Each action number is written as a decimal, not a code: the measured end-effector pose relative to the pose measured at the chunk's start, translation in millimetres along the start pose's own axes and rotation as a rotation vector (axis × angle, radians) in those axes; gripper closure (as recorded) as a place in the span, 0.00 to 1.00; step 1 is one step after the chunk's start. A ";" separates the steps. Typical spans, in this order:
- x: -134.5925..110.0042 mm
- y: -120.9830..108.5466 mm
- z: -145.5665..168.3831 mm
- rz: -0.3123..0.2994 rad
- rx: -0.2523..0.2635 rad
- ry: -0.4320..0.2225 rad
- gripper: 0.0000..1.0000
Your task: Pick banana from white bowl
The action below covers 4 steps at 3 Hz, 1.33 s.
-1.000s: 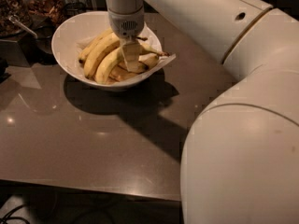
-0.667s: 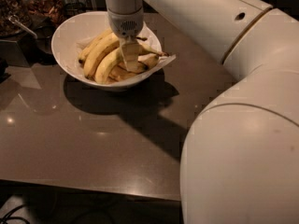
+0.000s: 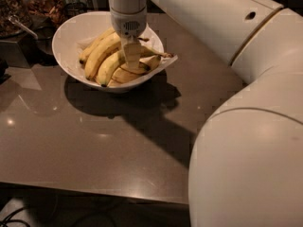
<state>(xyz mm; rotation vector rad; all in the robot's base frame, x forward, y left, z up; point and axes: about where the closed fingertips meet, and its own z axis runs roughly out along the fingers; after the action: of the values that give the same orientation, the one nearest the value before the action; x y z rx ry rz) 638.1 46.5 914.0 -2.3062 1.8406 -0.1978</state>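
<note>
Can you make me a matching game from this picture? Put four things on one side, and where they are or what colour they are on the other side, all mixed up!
Things:
1. bowl
2. bananas
3. gripper
4. table

Clues:
A. brown and shiny, underneath the bowl
B. white and round, standing on the table
C. yellow, piled inside the bowl
D. cream-coloured, reaching down among the bananas

Right pairs: 1-B, 2-C, 3-D, 4-A
</note>
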 end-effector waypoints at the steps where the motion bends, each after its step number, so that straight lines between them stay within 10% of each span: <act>1: 4.8 8.6 -14.5 0.007 0.013 -0.021 1.00; 4: 16.9 64.7 -80.7 0.027 0.104 -0.074 1.00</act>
<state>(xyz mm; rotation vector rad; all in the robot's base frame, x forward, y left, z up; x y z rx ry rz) 562.9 11.2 977.8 -2.1881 1.7813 -0.1973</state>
